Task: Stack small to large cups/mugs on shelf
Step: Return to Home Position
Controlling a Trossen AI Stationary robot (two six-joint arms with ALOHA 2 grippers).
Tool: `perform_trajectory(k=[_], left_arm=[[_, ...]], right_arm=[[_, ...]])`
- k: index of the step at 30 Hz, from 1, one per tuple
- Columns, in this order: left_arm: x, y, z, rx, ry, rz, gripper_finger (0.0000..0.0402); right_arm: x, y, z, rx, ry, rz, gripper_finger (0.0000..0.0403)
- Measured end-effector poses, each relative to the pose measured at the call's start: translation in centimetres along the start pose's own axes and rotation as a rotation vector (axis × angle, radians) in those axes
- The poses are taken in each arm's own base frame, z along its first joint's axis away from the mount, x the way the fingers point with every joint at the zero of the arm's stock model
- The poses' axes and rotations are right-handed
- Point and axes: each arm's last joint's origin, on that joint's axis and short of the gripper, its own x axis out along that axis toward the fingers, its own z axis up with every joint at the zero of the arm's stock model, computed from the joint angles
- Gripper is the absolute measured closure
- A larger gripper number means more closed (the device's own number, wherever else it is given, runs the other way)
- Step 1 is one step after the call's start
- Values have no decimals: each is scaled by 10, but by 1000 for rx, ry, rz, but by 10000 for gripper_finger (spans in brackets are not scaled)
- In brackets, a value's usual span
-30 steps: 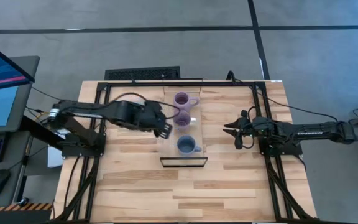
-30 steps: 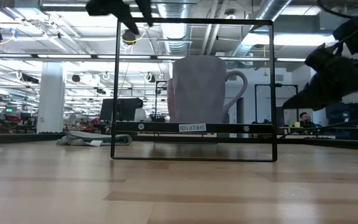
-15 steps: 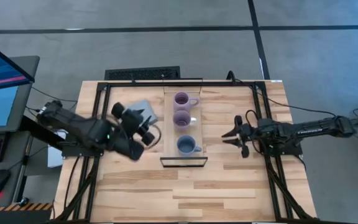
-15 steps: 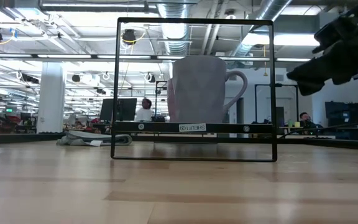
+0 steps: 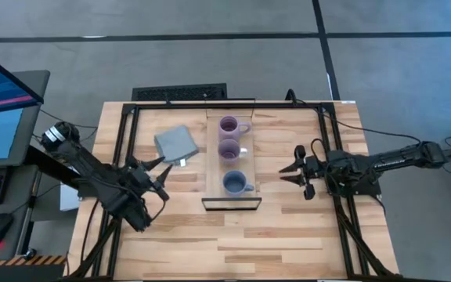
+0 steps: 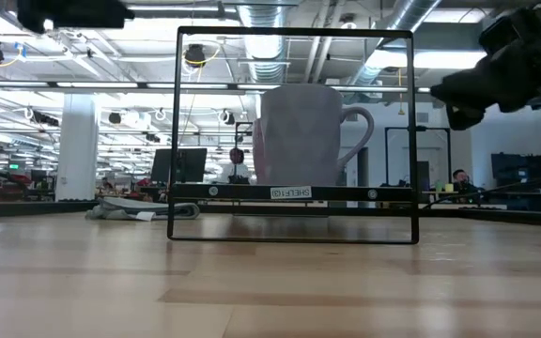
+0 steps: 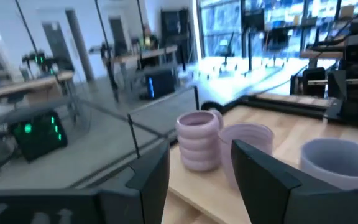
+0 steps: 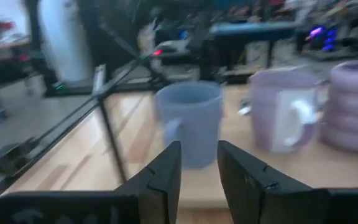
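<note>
Three mugs stand upright in a row on the pale shelf board [image 5: 214, 168]: a ribbed lavender mug [image 5: 230, 125] at the far end, a lavender mug [image 5: 229, 149] in the middle and a blue mug [image 5: 235, 183] at the near end. My left gripper [image 5: 161, 174] is open and empty, left of the shelf. In the left wrist view it [image 7: 201, 162] faces the ribbed mug [image 7: 197, 140]. My right gripper [image 5: 294, 174] is open and empty, right of the shelf. In the right wrist view it [image 8: 197, 155] faces the blue mug [image 8: 188, 124].
A folded grey-blue cloth [image 5: 176, 142] lies on the slatted tabletop left of the shelf's far half. A thin black frame [image 6: 178, 131] stands around the shelf, with its dark front edge [image 6: 294, 192] facing the near side. Black rails [image 5: 124, 149] run along the table's sides.
My left gripper has drawn back from beside the middle mug, going toward the table's left and near edges, and its arm has swung round. The cloth now shows uncovered. The mugs have stayed put. My right gripper has risen, turned and shifted toward the near edge.
</note>
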Motion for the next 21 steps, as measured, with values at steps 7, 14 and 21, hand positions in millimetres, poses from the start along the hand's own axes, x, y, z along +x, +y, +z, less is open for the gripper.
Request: perform_trajectory(k=[7,14,21], left_arm=[[1,41,-31,-10,-38,-8,237],[-1,49,-30,19,-41,-25,237],[-3,28,-11,109,-43,-26,237]], right_arm=[[6,-10,4,3,-46,-113,276],[11,-24,4,-17,-60,-210,276],[14,-37,-1,-9,-33,-286,276]])
